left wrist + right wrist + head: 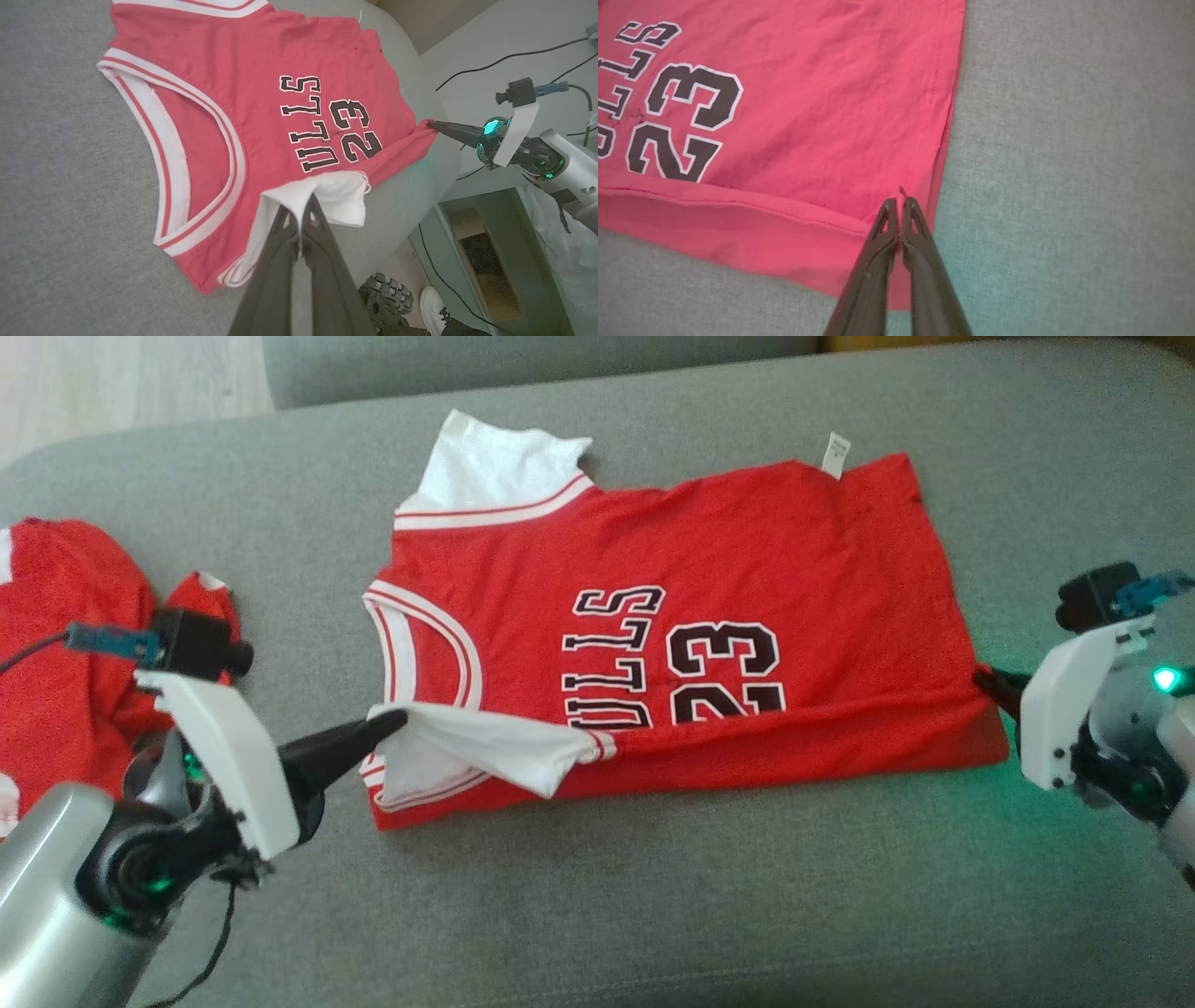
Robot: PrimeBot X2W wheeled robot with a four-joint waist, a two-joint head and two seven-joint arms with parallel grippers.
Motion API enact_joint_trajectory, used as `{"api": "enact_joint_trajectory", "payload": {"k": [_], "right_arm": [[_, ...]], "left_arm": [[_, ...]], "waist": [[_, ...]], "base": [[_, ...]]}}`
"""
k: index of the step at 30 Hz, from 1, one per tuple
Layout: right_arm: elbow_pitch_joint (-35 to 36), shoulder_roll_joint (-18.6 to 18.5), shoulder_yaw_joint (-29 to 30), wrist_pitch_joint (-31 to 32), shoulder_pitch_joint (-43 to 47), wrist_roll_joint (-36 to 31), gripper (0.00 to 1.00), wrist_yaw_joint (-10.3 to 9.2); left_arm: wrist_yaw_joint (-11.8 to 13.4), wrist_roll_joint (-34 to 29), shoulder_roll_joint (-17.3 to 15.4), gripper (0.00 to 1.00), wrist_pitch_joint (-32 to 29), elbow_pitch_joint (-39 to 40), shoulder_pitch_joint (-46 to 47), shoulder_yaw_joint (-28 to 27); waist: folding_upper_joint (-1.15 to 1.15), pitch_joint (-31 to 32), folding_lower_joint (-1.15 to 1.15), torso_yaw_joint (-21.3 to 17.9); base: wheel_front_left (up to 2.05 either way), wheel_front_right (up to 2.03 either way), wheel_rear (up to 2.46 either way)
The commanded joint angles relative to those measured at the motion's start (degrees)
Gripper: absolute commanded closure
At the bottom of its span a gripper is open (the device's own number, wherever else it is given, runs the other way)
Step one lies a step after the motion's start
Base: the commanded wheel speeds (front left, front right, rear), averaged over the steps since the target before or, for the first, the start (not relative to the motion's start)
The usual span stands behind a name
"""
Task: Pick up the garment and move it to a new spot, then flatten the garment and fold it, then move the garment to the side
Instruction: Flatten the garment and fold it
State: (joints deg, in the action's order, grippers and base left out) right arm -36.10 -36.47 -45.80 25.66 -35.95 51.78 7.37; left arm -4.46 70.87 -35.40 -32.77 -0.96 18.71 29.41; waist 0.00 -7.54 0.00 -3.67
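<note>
The red Bulls jersey point(747, 569) lies across the middle of the grey sofa seat point(653, 915), neckline toward the seat's left end and hem toward its right. A strip along its near side is doubled over the front, hiding the first letter of the name and part of the 23.

The left gripper point(397, 717) is clamped on the near white sleeve point(485, 747), fingers point(322, 242) pressed together with the cloth bunched between them. The right gripper point(985, 679) is pinched shut on the near hem corner; in its wrist view the tips point(900, 201) meet over a small peak of red fabric.

The far sleeve point(495, 467) lies flat, and a care label point(834, 453) sticks out at the far hem. A second red garment point(65, 653) sits crumpled at the seat's left end, cut off by the head view's edge and partly behind the left arm.

Bare cushion runs wide between the jersey and the seat's front edge, and to the right of the hem. The strip toward the backrest is narrower.
</note>
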Motion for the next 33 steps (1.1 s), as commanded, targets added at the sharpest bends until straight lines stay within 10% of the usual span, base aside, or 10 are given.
{"api": "enact_joint_trajectory", "payload": {"k": [1,20,22,23,33], "right_arm": [[0.64,-0.79,0.36,-1.12,-1.64,-0.80,1.00,0.12],[-6.22,3.60,-2.37,-9.74,-7.49,-3.11,1.00,0.12],[-7.21,3.95,-2.13,-11.03,-7.82,-2.98,1.00,0.12],[-7.85,4.22,-1.87,-12.04,-8.03,-3.03,0.00,0.12],[-10.37,5.68,-0.02,-29.24,-8.57,-8.09,0.00,0.12]], "left_arm": [[0.35,-0.76,-1.61,1.00,0.16,0.88,4.47,-2.66],[-1.07,-7.04,4.62,1.00,5.85,-11.95,15.28,-0.80],[-0.47,-8.23,5.00,0.00,6.87,-13.43,15.54,-0.52],[-0.11,-8.90,5.22,0.00,7.37,-14.16,15.69,-0.32],[5.92,-15.28,9.03,0.00,25.72,-17.52,17.05,-5.34]], "waist": [[0.00,-1.12,0.00,-0.28],[0.00,-6.40,0.00,-1.54],[0.00,-6.35,0.00,-1.64],[0.00,-6.27,0.00,-1.68],[0.00,-3.02,0.00,-1.49]], "base": [[0.00,0.00,0.00],[0.00,0.00,0.00],[0.00,0.00,0.00],[0.00,0.00,0.00],[0.00,0.00,0.00]]}}
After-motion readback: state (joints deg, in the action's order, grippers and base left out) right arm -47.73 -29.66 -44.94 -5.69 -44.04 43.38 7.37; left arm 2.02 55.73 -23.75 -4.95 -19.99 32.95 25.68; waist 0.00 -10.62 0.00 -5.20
